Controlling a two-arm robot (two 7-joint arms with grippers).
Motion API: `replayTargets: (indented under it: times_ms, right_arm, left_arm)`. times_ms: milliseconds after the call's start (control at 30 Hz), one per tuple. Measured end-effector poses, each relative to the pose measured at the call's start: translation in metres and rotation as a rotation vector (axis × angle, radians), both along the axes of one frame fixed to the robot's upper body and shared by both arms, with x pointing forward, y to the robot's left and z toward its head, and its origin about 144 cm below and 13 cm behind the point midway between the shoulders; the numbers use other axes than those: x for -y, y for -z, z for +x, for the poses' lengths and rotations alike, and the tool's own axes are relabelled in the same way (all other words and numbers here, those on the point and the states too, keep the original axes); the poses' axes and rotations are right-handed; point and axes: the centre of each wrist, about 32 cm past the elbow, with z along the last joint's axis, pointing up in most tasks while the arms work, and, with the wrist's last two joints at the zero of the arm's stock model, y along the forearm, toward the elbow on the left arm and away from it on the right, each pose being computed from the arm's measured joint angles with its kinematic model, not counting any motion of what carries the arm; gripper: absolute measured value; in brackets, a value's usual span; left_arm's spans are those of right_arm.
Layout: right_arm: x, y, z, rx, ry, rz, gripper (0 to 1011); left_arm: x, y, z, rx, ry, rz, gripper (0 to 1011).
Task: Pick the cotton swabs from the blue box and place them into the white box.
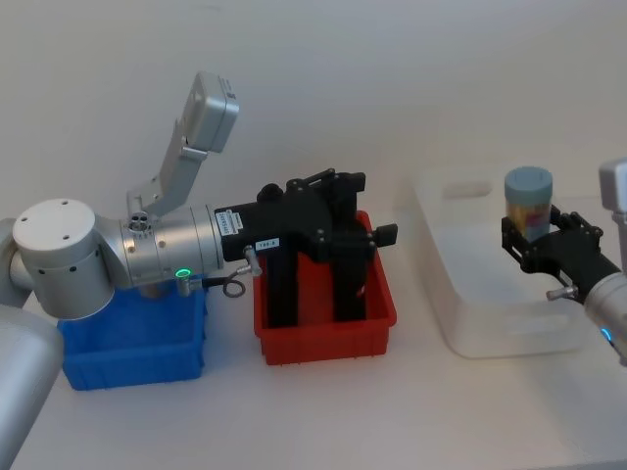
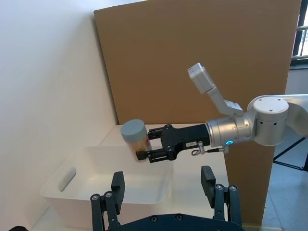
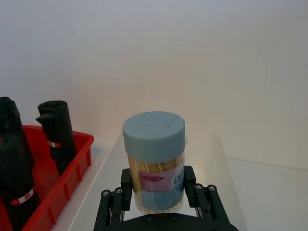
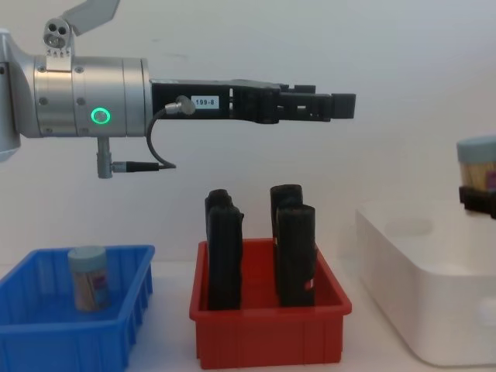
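Your right gripper (image 1: pixel 534 233) clamps one swab jar (image 1: pixel 528 188) above white box (image 1: pixel 460 323); second swab jar (image 4: pixel 87 277) sits in blue box (image 4: pixel 46 341). Left gripper (image 4: pixel 341 106) spread wide over red bin (image 4: pixel 267 341). White table (image 1: pixel 323 411), white wall (image 1: pixel 392 78), cardboard panel (image 2: pixel 192 62).

A plain white wall (image 2: pixel 48 72) meets a tall brown cardboard panel (image 2: pixel 192 62); beyond the panel, a daylit window (image 2: pixel 301 41) shows.

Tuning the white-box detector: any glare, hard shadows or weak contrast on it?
Head view: white box barely stands out from the white table, soft shadow only, no glare. Chest view: its shaded side gives a clear outline. Right wrist view: the cotton swabs in the right gripper hide its middle, light even. Left gripper, open above the red bin, casts no shadow on it.
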Motion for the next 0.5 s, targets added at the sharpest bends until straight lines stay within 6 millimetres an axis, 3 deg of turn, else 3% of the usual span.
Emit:
replayTargets:
  times_ms: [500]
  right_arm:
    - [-0.004, 0.018, 0.03, -0.105, 0.029, 0.004, 635]
  left_arm:
    - [0.0, 0.0, 0.0, 0.0, 0.0, 0.0, 1004]
